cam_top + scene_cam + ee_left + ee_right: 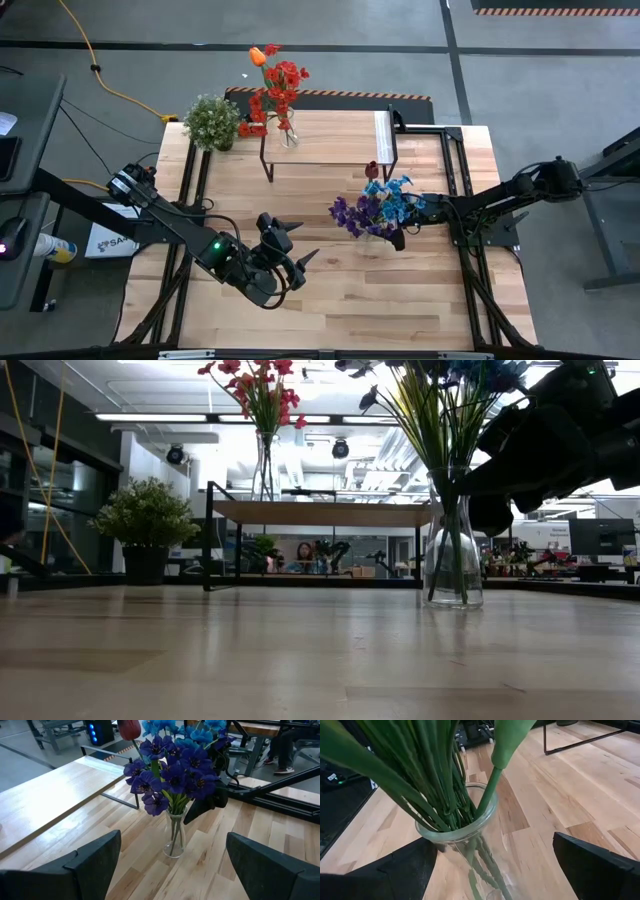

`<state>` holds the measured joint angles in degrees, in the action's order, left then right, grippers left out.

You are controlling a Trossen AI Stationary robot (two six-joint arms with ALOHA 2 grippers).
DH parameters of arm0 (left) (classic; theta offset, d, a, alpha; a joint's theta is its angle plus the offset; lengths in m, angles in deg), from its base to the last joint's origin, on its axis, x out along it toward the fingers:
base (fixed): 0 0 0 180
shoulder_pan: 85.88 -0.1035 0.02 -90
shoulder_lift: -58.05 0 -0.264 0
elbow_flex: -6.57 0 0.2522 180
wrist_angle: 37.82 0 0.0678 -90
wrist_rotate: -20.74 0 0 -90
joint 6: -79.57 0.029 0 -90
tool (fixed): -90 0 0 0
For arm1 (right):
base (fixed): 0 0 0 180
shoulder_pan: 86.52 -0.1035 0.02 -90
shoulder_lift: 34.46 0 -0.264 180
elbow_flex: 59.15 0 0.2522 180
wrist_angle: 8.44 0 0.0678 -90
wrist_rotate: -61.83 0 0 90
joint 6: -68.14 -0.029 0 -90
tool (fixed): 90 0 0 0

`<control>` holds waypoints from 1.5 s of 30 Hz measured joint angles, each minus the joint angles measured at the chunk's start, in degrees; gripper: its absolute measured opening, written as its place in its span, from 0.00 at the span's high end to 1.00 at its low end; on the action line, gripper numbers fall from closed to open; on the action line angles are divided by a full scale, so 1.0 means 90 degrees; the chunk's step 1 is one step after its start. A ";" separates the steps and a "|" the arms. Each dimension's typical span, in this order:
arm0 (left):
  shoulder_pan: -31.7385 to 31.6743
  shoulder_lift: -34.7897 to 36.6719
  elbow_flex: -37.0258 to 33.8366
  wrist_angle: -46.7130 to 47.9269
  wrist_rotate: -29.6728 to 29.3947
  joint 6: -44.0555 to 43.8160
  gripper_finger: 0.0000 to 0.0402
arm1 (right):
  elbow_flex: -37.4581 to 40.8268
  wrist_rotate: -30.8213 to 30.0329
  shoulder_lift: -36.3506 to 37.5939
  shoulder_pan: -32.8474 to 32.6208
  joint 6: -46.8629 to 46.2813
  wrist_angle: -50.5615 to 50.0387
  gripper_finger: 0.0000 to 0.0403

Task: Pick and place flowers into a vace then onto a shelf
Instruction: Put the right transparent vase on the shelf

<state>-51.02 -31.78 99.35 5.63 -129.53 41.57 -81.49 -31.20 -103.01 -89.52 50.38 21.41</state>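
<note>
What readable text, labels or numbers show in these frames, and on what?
"SA": partial black print, rest hidden by the left arm, on the white box on the floor beside the light wood table.
Nothing else is readable; distant screens in the room in the low view are too blurred.

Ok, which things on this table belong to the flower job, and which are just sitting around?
Part of the job:
- purple and blue flowers in a glass vase on the table
- red and orange flowers in a second vase on the shelf
- shelf
- right gripper, jaws open either side of the first vase
- left gripper, open, apart from it

Lying about:
- potted plant
</note>
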 joint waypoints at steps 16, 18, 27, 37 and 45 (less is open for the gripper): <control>0.0000 0.0000 0.0002 -0.0019 -0.0029 -0.0007 0.02 | 0.0000 0.0000 0.0000 0.0000 0.0027 0.0040 0.20; 0.0000 0.0000 0.0001 -0.0022 -0.0031 -0.0017 0.02 | 0.0000 0.0000 0.0000 0.0000 0.0028 0.0046 0.22; 0.0000 0.0000 0.0002 -0.0027 -0.0038 -0.0016 0.02 | 0.0000 -0.0002 0.0000 -0.0002 0.0099 0.0142 0.32; 0.0000 0.0000 0.0002 -0.0024 -0.0046 -0.0138 0.02 | 0.0000 -0.0006 0.0000 0.0000 0.0215 0.0240 0.58; 0.0000 0.0000 0.0002 -0.0022 -0.0046 -0.0141 0.02 | 0.0000 -0.0012 0.0000 -0.0002 0.0313 0.0496 0.66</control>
<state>-51.02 -31.78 99.37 5.44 -129.95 40.30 -81.49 -31.31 -103.01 -89.55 53.20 25.88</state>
